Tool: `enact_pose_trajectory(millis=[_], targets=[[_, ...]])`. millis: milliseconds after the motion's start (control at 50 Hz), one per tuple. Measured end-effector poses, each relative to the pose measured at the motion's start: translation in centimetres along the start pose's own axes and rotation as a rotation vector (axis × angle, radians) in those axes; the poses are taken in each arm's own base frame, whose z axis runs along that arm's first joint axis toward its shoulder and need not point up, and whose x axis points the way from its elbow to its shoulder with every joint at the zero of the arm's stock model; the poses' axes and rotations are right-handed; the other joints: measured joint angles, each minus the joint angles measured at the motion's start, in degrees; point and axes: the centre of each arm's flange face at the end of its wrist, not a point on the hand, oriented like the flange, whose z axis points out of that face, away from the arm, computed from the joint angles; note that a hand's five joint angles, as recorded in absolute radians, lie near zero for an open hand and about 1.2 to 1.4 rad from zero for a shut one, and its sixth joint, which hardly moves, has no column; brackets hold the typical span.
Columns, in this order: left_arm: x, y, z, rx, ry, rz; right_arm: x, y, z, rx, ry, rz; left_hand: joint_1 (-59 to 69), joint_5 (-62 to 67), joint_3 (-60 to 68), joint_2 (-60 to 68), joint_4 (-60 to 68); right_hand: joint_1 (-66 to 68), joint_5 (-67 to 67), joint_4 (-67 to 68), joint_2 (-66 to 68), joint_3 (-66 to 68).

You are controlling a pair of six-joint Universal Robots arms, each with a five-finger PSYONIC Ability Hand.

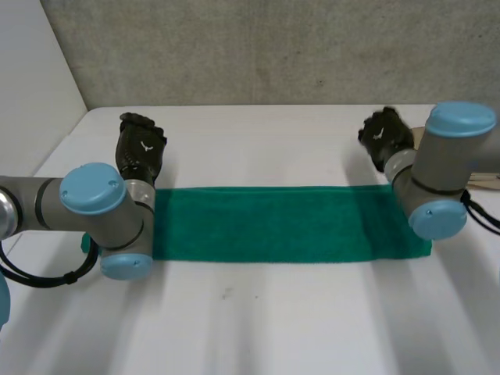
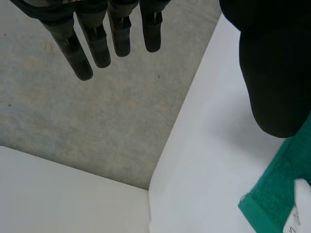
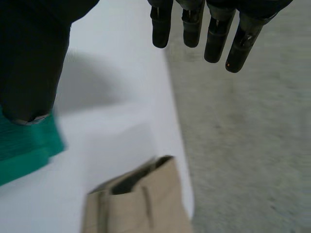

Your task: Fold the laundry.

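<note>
The green towel (image 1: pixel 273 223) lies flat on the white table (image 1: pixel 266 328) as a long, narrow band. Its long axis runs straight across the robot's front from the left arm (image 1: pixel 98 207) to the right arm (image 1: pixel 437 187), and its short ends point towards the two sides. It sits roughly midway between the near and far edges of the table, with each end partly hidden under an arm's elbow. The towel is a deep emerald with a soft, napped surface. Its long edges are straight and parallel, and it looks doubled over (the right wrist view shows layered edges at its end (image 3: pixel 24 145)). A white tag (image 2: pixel 299 204) shows at the corner seen in the left wrist view. The left hand (image 1: pixel 141 152) hovers above bare table just beyond the towel's far left corner, fingers (image 2: pixel 97 43) straight and spread away from the thumb, gripping nothing. The right hand (image 1: pixel 384 134) is likewise beyond the far right corner, fingers (image 3: pixel 214 39) extended and apart from the thumb, also empty. A beige cloth (image 3: pixel 136 204) lies near the table's right edge, just beside the towel's right end but apart from it. A grey wall (image 1: pixel 273 47) stands behind the table.
</note>
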Motion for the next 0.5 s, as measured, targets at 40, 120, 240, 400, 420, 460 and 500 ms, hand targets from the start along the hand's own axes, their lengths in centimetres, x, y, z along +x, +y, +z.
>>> enact_pose_trajectory(millis=[40,120,240,400,420,460,500], targets=[[-0.2,-0.3,-0.2,0.006,-0.004,-0.002,1.4,-0.6,-0.2,0.018,0.041,0.054,0.0,0.0,0.0,0.0,0.0,0.0,0.0,0.0,0.0,0.0],[-1.0,-0.8,-1.0,0.008,-0.005,-0.006,3.9,-1.6,-1.1,0.045,0.086,0.184,0.0,0.0,0.0,0.0,0.0,0.0,0.0,0.0,0.0,0.0],[-2.4,-1.3,-2.6,0.004,0.0,-0.02,6.4,-1.2,-3.3,0.026,0.063,0.364,0.0,0.0,0.0,0.0,0.0,0.0,0.0,0.0,0.0,0.0],[-4.4,-2.4,-6.3,0.014,0.025,-0.173,5.8,2.3,-9.5,-0.184,-0.185,0.562,0.0,0.0,0.0,-0.1,0.0,0.0,0.0,0.0,0.0,0.0],[-4.6,-2.5,-6.7,0.017,0.031,-0.201,5.4,2.8,-10.1,-0.204,-0.212,0.579,0.0,0.0,0.0,-0.1,0.0,0.0,0.0,0.0,0.0,0.0],[-4.8,-2.7,-7.2,0.022,0.042,-0.245,4.8,3.4,-10.8,-0.228,-0.248,0.601,0.0,0.0,0.0,-0.1,0.0,0.0,0.0,0.0,0.0,0.0],[-5.0,-2.9,-7.8,0.027,0.063,-0.307,3.4,4.6,-11.8,-0.253,-0.304,0.64,0.0,0.0,0.0,-0.1,0.0,0.1,0.0,0.1,0.1,0.2]])
